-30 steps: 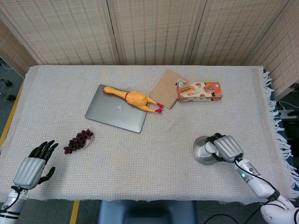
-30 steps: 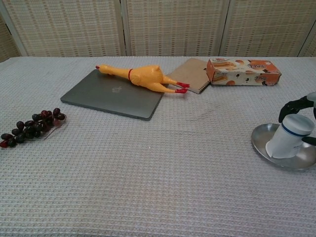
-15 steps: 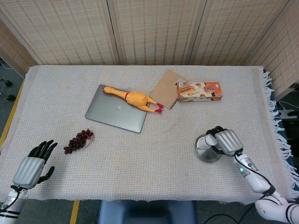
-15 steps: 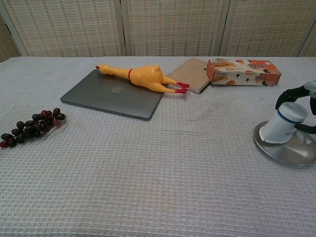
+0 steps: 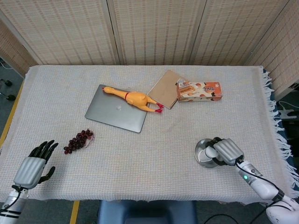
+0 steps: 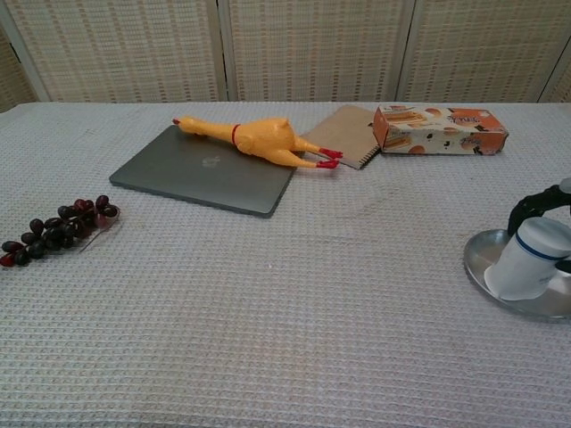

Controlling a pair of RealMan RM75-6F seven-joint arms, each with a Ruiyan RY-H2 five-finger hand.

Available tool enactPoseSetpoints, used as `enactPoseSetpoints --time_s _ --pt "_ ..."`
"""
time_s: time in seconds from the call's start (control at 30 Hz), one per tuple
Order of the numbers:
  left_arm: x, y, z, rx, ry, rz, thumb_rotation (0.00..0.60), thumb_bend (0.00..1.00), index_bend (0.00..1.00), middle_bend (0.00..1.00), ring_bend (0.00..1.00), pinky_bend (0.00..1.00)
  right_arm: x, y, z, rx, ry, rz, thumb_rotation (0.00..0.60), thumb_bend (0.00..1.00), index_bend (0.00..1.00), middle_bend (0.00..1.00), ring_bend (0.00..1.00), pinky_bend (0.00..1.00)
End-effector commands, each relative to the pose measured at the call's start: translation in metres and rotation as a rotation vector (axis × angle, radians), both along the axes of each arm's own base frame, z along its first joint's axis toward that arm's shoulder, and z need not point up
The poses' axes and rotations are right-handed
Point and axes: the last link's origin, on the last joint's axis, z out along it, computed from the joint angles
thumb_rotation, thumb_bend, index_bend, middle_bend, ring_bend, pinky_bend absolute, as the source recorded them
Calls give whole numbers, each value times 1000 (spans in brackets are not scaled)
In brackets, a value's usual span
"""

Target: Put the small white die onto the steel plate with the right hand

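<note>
The steel plate lies at the table's near right, and it also shows at the right edge of the chest view as the steel plate. My right hand holds a white cup with a blue band on the plate; the chest view shows this right hand from the front, its dark fingers arched above the plate. No small white die shows in either view; the cup hides the plate's middle. My left hand rests at the near left corner with fingers apart, holding nothing.
A grey laptop with a rubber chicken on it lies at centre left. Behind them are a brown notebook and a snack box. A bunch of dark grapes lies near the left.
My right hand rose and reached slightly farther over the plate half a second ago, then came back nearer and lower. The left hand has stayed put.
</note>
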Motion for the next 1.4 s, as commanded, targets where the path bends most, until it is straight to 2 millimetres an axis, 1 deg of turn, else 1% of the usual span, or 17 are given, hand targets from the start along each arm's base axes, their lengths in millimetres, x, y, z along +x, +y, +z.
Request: enactPoseSetpoints --time_s 0.03,0.07,0.13,0.2,0.3,0.53,0.67,0.8,0.93,1.03,1.13,1.23,1.33,1.4 --pt "0 0 0 2 -1 1 600 409 0 0 0 171 3 -12 -2 -69 28 42 600 284 496 372 210 472" --pt "0 0 0 0 0 0 600 408 0 0 0 171 4 -23 -5 -115 59 58 600 284 496 372 210 472" --pt "0 0 0 -1 -1 -2 600 408 0 0 0 171 6 -28 -9 -146 74 54 600 284 496 372 210 472" --pt "0 0 1 0 -2 -2 600 407 0 0 0 171 7 -28 -9 -162 74 51 600 284 496 372 210 473" --pt "0 -1 1 1 -2 -4 600 407 0 0 0 171 6 -23 -6 -161 66 46 600 284 497 372 210 473" --pt "1 -1 0 1 -1 -5 600 408 0 0 0 172 -2 2 4 -58 90 24 600 284 496 369 210 473" --pt "1 -1 -1 -3 1 -5 600 409 0 0 0 171 -2 7 5 -37 102 16 600 284 496 369 210 473" --pt "1 -1 -1 -3 1 -7 600 408 0 0 0 171 3 -1 5 -86 71 25 600 284 496 369 210 473" --pt "1 -1 -1 -2 1 -6 600 408 0 0 0 171 6 -15 4 -182 62 44 600 284 488 369 210 473" --pt "1 -1 0 1 0 -4 600 409 0 0 0 171 6 -18 5 -194 62 43 600 284 480 367 210 473" --pt "1 -1 0 4 -1 -4 600 408 0 0 0 171 3 -15 11 -195 45 28 600 284 470 353 209 473" --pt "1 -1 -1 -2 2 -6 600 409 0 0 0 171 -4 -14 26 -224 20 -12 600 284 460 350 210 473" --pt "1 -1 -2 -7 4 -6 600 408 0 0 0 171 -13 -20 38 -275 21 -44 600 284 456 350 210 473" --pt "2 -1 -3 -10 5 -7 600 409 0 0 0 172 -24 -30 44 -316 39 -84 600 284 453 350 209 473"
